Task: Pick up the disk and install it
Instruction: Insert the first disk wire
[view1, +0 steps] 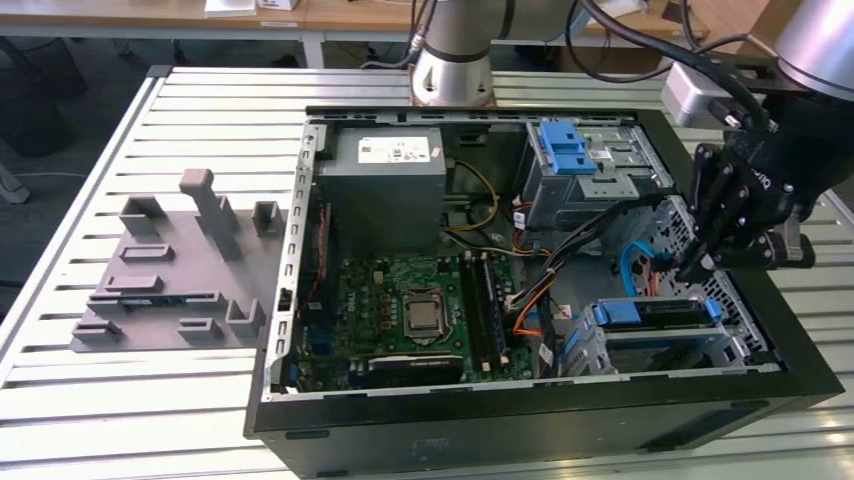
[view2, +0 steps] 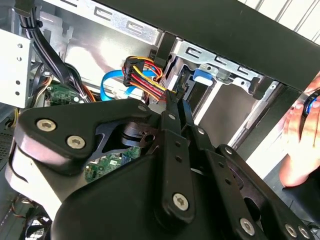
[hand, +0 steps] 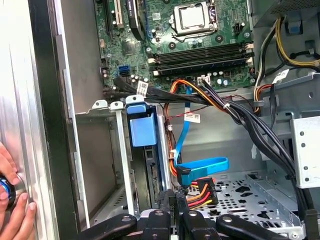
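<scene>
We see a slatted metal table (view1: 80, 200) under even light. Behind it stands a wooden desk (view1: 160, 15) holding white papers (view1: 254, 6), with dark floor (view1: 60, 100) below.

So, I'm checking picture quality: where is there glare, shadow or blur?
Exterior view: even light, pale sheen on the slatted table. Second wrist view: the gripper looms dark, and a hand is soft at the edge. First wrist view: the motherboard is sharp and evenly lit.
</scene>
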